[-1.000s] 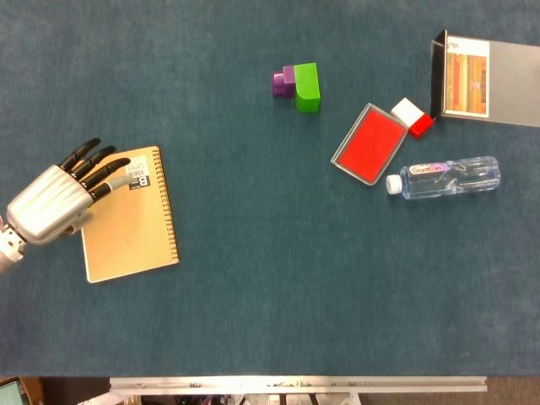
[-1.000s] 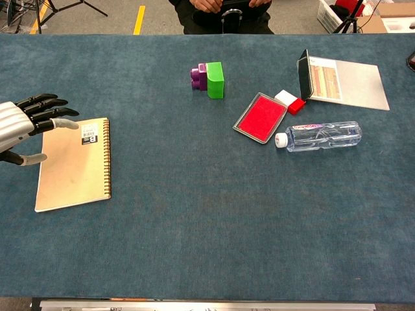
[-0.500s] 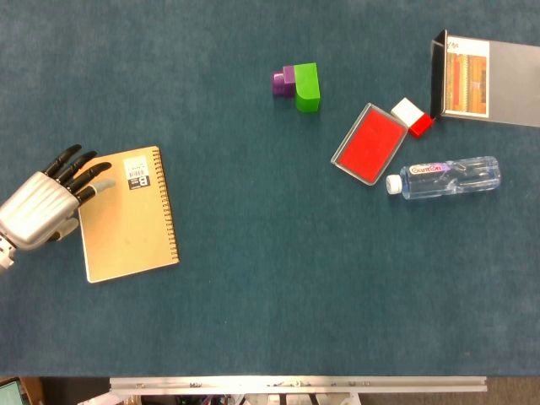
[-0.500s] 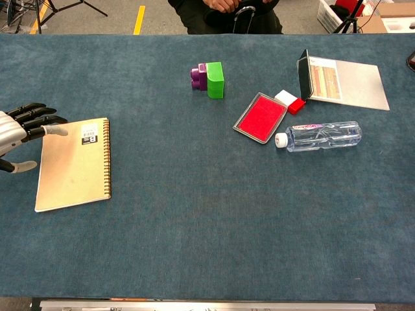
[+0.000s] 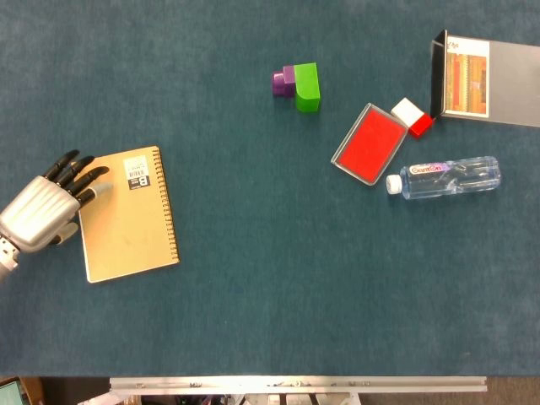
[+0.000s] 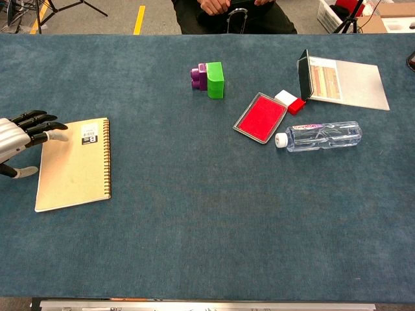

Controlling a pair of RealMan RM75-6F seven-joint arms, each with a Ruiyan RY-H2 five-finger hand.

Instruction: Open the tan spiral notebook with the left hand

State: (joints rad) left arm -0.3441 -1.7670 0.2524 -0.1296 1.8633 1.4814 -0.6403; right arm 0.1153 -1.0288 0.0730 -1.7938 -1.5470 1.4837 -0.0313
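The tan spiral notebook [image 5: 130, 214] lies closed and flat at the table's left, its wire spine along its right edge and a white label near its top; the chest view shows the notebook [image 6: 73, 164] too. My left hand [image 5: 42, 211] sits at the notebook's left edge, fingers spread, with dark fingertips over the upper left corner. It holds nothing. In the chest view the left hand [image 6: 19, 141] shows at the frame's left border, thumb beside the cover's left edge. The right hand appears in neither view.
A purple and green block [image 5: 298, 84] stands at the far middle. To the right lie a red tray [image 5: 367, 143], a red-and-white block [image 5: 413, 116], a clear water bottle [image 5: 445, 177] on its side and a metal bookend [image 5: 483, 78].
My left hand has drawn back to the left, from over the notebook's upper left part to its left edge. The notebook has not moved and stays closed.
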